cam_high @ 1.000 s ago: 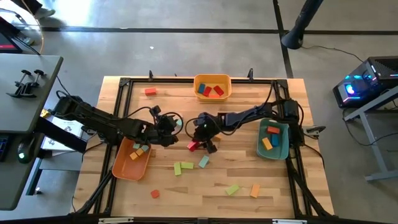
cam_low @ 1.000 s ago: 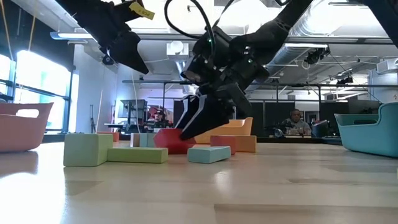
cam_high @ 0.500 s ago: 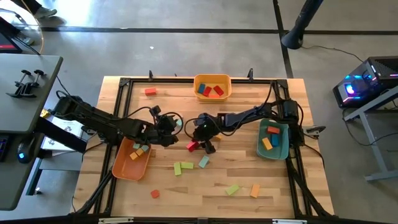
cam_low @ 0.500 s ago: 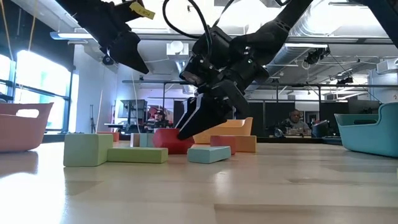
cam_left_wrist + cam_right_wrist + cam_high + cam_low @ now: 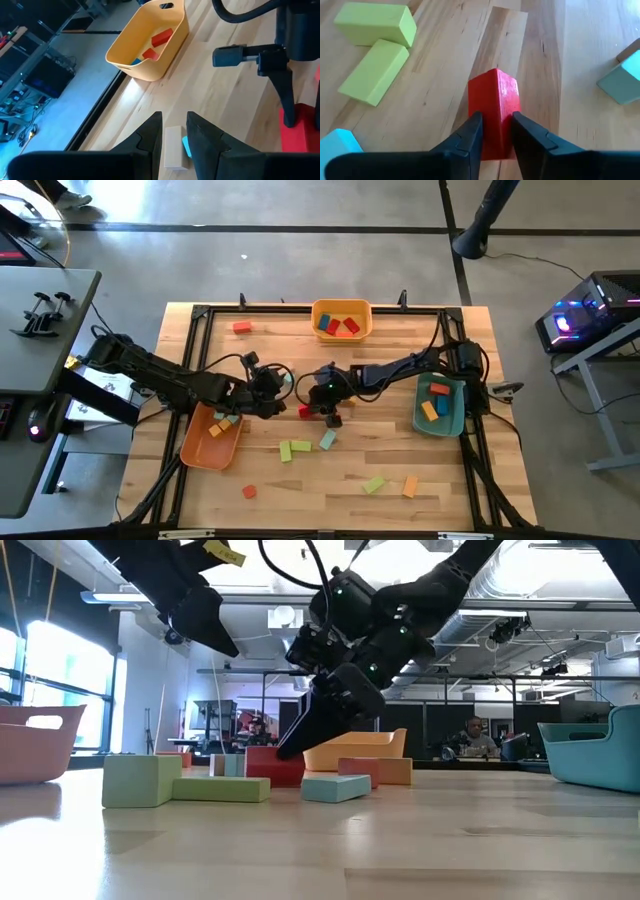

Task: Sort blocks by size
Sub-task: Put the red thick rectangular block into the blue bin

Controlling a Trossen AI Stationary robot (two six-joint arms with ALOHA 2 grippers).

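Right gripper (image 5: 494, 131) is at the pick-up step of the sort: its two dark fingers (image 5: 465, 137) stand on either side of a red block (image 5: 495, 107) and press against its flanks, so the jaws are narrowed onto the block and appear to grip it. In the low view that block (image 5: 274, 764) looks to rest on the wooden table (image 5: 420, 840), with the finger tips reaching down to its top edge, so I judge the grasp just made and the lift not yet begun.

Beyond the fingers lie two light green blocks (image 5: 372, 50) side by side, near but apart from the red one; a teal block (image 5: 622, 82) sits off to the other side, well clear.

The next move calls for a straight rise, high enough to clear those neighbours, then a carry to whichever tray takes this size. The yellow tray (image 5: 341, 332) across the table already holds red pieces of similar look, so it seems the likely goal, though I cannot be sure of the match.

Left gripper (image 5: 175, 137) hangs close by on the opposite side of the red block, jaws nearly together around nothing; a pale block (image 5: 173, 154) lies on the table beyond them.
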